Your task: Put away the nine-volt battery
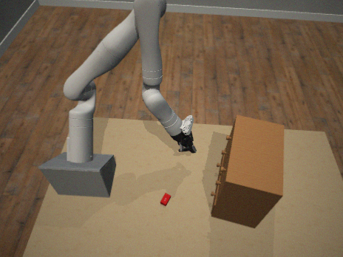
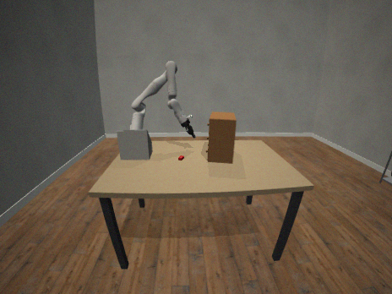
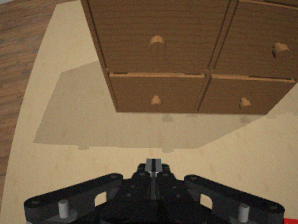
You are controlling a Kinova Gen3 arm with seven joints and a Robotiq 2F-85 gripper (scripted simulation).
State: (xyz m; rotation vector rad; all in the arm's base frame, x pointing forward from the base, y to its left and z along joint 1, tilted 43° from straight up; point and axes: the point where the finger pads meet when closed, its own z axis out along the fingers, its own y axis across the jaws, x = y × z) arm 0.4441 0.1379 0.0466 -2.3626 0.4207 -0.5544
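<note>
And there's your black two-finger gripper [image 1: 188, 150] [image 2: 194, 136] [image 3: 153, 168], fingertips pressed together on nothing, hanging above the table just left of the brown wooden chest of small drawers [image 1: 255, 155] [image 2: 221, 139] [image 3: 160, 55]! Your target, the small red block-shaped battery [image 1: 165, 199] [image 2: 181, 158] [image 3: 285, 221], lies flat on the pale wooden table [image 1: 148, 232] [image 2: 169, 177] [image 3: 65, 117], nearer the top view's lower edge than the tool and a little to its left. Its long axis slants, far end toward the right. If you go for it now, you likely swing near and left, drop down, open, and turn the fingers to straddle its narrow width.
</note>
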